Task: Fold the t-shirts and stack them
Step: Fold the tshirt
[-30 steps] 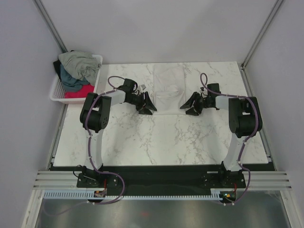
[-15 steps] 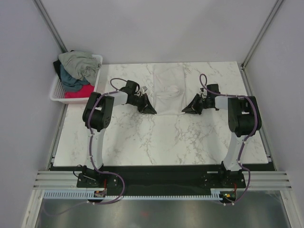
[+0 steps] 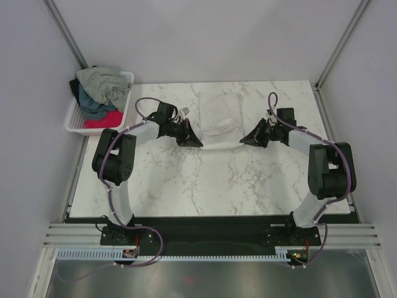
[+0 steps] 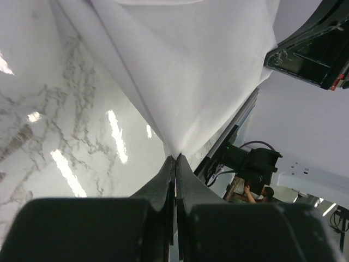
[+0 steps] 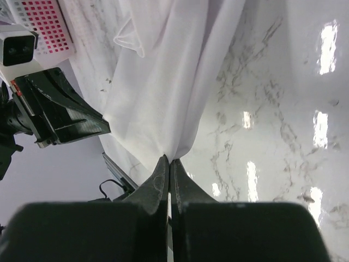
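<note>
The white t-shirt [image 3: 220, 117] lies at the far middle of the marble table [image 3: 205, 180]. The left gripper [image 3: 196, 143] is clamped on its corner at 7 o'clock and the right gripper [image 3: 244, 140] on its corner at 5 o'clock. At the table's 10 o'clock, a white lattice basket [image 3: 72, 124] holds a grey-green t-shirt [image 3: 104, 82], a dark teal t-shirt [image 3: 92, 107] and a red-pink t-shirt [image 3: 105, 119].
</note>
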You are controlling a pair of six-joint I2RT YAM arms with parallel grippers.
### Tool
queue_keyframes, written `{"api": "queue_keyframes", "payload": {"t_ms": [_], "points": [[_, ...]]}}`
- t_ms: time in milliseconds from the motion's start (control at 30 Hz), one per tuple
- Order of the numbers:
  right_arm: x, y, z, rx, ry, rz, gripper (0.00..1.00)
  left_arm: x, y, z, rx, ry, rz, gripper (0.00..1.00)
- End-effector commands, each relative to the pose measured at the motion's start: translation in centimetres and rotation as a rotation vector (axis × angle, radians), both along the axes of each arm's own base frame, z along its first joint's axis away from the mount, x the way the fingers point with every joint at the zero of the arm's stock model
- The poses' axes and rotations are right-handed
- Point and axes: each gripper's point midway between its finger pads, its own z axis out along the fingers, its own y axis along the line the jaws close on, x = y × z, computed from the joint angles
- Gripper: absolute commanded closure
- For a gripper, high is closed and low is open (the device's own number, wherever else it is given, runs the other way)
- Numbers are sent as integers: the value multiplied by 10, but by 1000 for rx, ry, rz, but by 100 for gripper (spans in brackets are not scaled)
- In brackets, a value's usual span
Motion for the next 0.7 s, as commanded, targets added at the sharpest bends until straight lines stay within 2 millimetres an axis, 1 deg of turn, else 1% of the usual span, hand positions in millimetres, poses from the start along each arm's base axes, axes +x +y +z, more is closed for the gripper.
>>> {"api": "queue_keyframes", "payload": {"t_ms": [0, 33, 67, 100, 133, 200, 233, 300, 333, 400, 433, 467, 533, 567, 667], "points": [[-20, 0, 18, 17, -11, 4, 100, -8, -2, 38, -40, -68, 0, 98], [-25, 1, 19, 16, -5, 5, 100, -10, -3, 42, -43, -76, -5, 98], [-31, 0, 24, 17, -13, 4, 100, -19, -2, 44, -40, -42, -14, 98], [-36, -1, 25, 14, -11, 7, 100, -25, -5, 52, -70, -37, -34, 98], [-40, 0, 28, 12, -15, 12, 100, -28, -5, 61, -78, -58, -41, 98], [-49, -1, 36, 7, -28, 16, 100, -32, -7, 68, -83, -73, -49, 98], [-51, -2, 44, 2, -53, 18, 100, -34, -8, 76, -90, -96, -57, 98], [-58, -3, 51, -4, -54, 23, 100, -38, -9, 84, -97, -114, -66, 98], [-59, -4, 60, -13, -91, 34, 100, -40, -10, 90, -103, -136, -74, 98], [-64, -5, 66, -22, -97, 39, 100, -45, -10, 95, -103, -144, -82, 98], [-64, -5, 74, -24, -121, 40, 100, -47, -10, 97, -102, -156, -90, 98], [-65, -5, 77, -26, -132, 45, 100, -51, -12, 104, -105, -174, -102, 98], [-66, -5, 84, -26, -151, 46, 100, -56, -13, 107, -101, -189, -113, 98], [-66, -6, 83, -32, -152, 41, 100, -57, -12, 109, -98, -193, -111, 98], [-68, -7, 77, -33, -137, 40, 100, -54, -9, 105, -74, -205, -102, 98]]}}
